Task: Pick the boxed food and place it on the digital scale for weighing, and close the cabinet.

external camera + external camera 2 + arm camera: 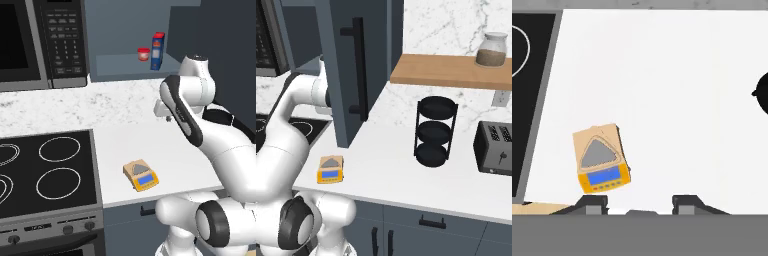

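Cabinet (348, 75) door stands open above the white desk (150, 145). Boxed food (158, 51) stands upright on the cabinet's shelf beside a small red cup (143, 54). Digital scale (601, 159) lies bare near the desk's front edge, beside the stove (45, 170). Gripper (640, 205) hangs above, jaws apart and empty.
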{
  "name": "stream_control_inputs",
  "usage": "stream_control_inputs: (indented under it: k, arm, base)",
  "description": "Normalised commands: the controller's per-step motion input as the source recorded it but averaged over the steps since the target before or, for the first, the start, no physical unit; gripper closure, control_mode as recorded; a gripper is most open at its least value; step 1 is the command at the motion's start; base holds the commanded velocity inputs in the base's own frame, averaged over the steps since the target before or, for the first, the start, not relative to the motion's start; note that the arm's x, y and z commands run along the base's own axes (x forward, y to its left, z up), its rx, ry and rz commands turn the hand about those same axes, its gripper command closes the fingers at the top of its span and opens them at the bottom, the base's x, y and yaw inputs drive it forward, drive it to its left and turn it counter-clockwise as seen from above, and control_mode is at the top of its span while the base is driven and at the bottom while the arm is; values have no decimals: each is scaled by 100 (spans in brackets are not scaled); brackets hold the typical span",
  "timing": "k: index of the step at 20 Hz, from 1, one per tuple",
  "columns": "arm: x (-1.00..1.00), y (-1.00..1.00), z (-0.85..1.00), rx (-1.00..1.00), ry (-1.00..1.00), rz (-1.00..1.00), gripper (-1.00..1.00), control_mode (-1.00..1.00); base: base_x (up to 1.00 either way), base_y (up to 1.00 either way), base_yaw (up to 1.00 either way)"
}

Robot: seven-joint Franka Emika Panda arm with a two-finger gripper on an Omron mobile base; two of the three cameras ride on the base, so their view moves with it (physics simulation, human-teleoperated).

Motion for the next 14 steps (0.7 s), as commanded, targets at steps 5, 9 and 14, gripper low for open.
stream_control_inputs:
  k: [5,9,14]
  arm:
    - [-27,7,0,-1,-7,0,-100,-100]
    - [-23,14,16,0,-27,-5,-100,-100]
    - [-5,20,36,0,-35,-7,-100,-100]
  base:
    - [0,0,0]
    - [0,0,0]
    - [0,0,0]
